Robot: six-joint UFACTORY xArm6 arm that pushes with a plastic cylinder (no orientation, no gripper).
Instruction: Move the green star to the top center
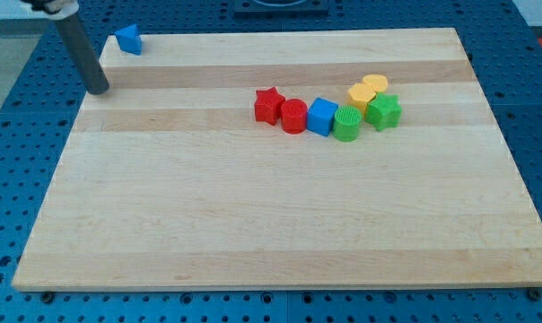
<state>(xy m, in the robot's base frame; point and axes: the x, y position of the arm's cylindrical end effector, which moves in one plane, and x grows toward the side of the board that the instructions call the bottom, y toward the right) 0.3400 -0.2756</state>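
The green star (383,111) sits on the wooden board (280,215) right of centre in the upper half, at the right end of a cluster of blocks. It touches a yellow block (361,94) on its upper left and is next to a green cylinder (346,124). My tip (99,89) rests at the board's upper left edge, far to the left of the star. A blue triangle-like block (128,39) lies just above and right of my tip.
Left of the green cylinder, in a row, are a blue cube (321,117), a red cylinder (293,116) and a red star (269,105). A second yellow block (375,85) sits behind the first. Blue perforated table surrounds the board.
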